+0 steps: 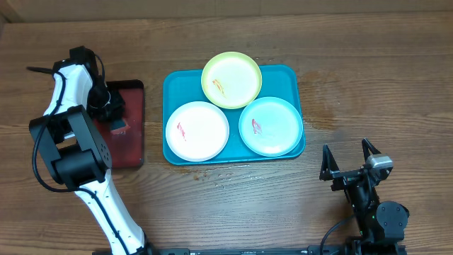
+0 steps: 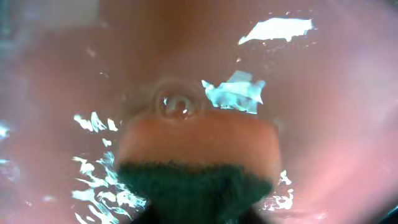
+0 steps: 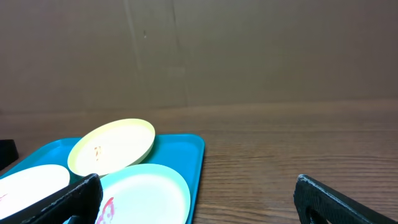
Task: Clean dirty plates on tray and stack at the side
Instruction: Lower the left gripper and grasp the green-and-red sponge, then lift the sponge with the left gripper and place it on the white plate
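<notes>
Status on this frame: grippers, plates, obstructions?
Right gripper open, off teal tray. Left gripper low over dark red tray, jaws unclear. White plate, yellow-green plate, mint plate on teal tray, red-smeared, none stacked aside. Nothing atop plates.

Teal rectangular tray (image 1: 180, 83) lying flat, three red-smeared plates on it — white plate (image 1: 197, 131) near left, mint-blue plate (image 1: 270, 126) near right, yellow-green plate (image 1: 231, 79) overhanging the far rim.

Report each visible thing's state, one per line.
Large teal rectangular plastic tray: holds three plates.
White round plastic plate: on tray, red-smeared.
Yellow-green round plastic plate: on tray, smeared.
Pale mint-blue round plastic plate: on tray, red-smeared.
Right gripper: fingers open, empty.
Left gripper: over dark red tray, fingers unclear.
</notes>
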`<control>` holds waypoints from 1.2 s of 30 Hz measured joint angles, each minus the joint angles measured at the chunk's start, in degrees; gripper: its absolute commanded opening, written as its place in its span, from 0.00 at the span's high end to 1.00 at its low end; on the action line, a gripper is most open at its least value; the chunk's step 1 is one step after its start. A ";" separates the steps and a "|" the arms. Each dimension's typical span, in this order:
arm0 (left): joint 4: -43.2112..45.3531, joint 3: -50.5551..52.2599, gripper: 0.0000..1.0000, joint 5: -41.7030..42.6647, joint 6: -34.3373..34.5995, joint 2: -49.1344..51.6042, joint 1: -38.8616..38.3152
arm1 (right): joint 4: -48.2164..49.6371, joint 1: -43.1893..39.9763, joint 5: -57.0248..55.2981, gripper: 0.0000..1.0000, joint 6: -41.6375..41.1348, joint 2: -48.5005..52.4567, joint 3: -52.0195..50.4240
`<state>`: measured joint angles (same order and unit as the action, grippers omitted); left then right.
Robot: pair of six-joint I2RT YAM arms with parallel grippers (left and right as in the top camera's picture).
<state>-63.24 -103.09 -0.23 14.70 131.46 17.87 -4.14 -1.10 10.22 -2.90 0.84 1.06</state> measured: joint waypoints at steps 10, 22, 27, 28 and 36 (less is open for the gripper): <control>-17.33 -14.73 0.96 -0.96 -0.07 2.32 0.17 | -0.02 0.00 0.02 0.00 -0.02 0.00 0.00; -27.02 -35.56 0.96 1.75 0.39 2.19 0.17 | 0.00 0.00 0.02 0.00 -0.04 0.00 0.00; -21.27 -26.21 0.96 1.97 0.98 1.95 -0.15 | 0.00 0.00 0.02 0.00 -0.02 0.00 0.00; -19.74 -23.43 0.96 1.97 1.14 1.95 -0.22 | 0.00 0.00 0.02 0.00 -0.02 0.00 0.00; -27.02 -20.94 0.96 2.16 1.49 2.71 -0.33 | -0.02 0.00 0.02 0.00 -0.02 0.00 0.00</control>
<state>-90.26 -124.03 1.93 16.19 134.17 17.54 -4.16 -1.10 10.24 -2.92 0.84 1.06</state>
